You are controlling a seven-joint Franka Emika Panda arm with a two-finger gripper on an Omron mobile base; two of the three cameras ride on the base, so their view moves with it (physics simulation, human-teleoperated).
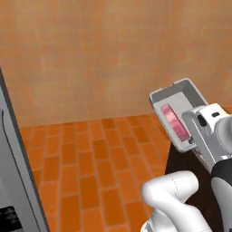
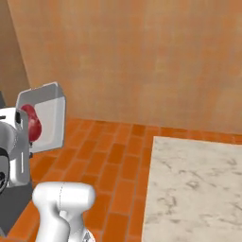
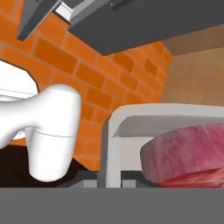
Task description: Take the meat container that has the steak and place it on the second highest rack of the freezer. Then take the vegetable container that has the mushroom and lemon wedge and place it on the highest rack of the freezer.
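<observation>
Meat container (image 1: 179, 113) is carried high above the floor, tipped steeply, pinched at its near rim by the tool (image 1: 195, 141), whose jaws are pressed almost together on the rim. The steak (image 1: 174, 121) lies inside, a red-pink slab against the grey tray bottom; in the hand view it sits close to the camera (image 3: 188, 153).

Step judged in hand: transport toward the freezer (image 1: 16, 167), whose grey edge is seen at far left. The tray should be levelled before the rack is approached, or the steak may slide out. The swing is best kept slow, the grip untouched.

Surroundings: orange brick-tile floor (image 1: 90, 172), tan wall (image 2: 142, 56), marble desk (image 2: 194, 184) at lower right of the right base view.
</observation>
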